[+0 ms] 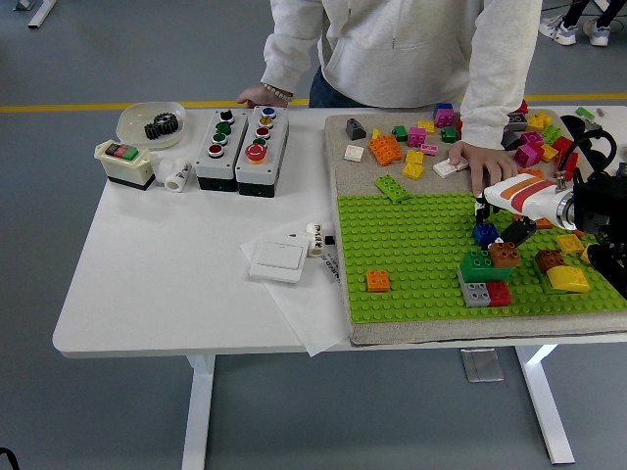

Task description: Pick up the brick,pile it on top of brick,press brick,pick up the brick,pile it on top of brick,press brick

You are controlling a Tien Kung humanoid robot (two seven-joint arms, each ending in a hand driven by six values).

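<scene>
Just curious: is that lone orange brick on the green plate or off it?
On it: the orange brick sits on the green plate.

One head camera sits high on the robot's side, facing forward and down over the whole counter [147, 284], moderately far.

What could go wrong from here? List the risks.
1. The person's hand rests on the mat right beside the right hand; a lift or swing could strike it.
2. The blue brick sits just behind the green-and-brown stack, so the fingers may knock the stack.
3. Loose bricks crowd the arm's path and could be swept aside.
</scene>
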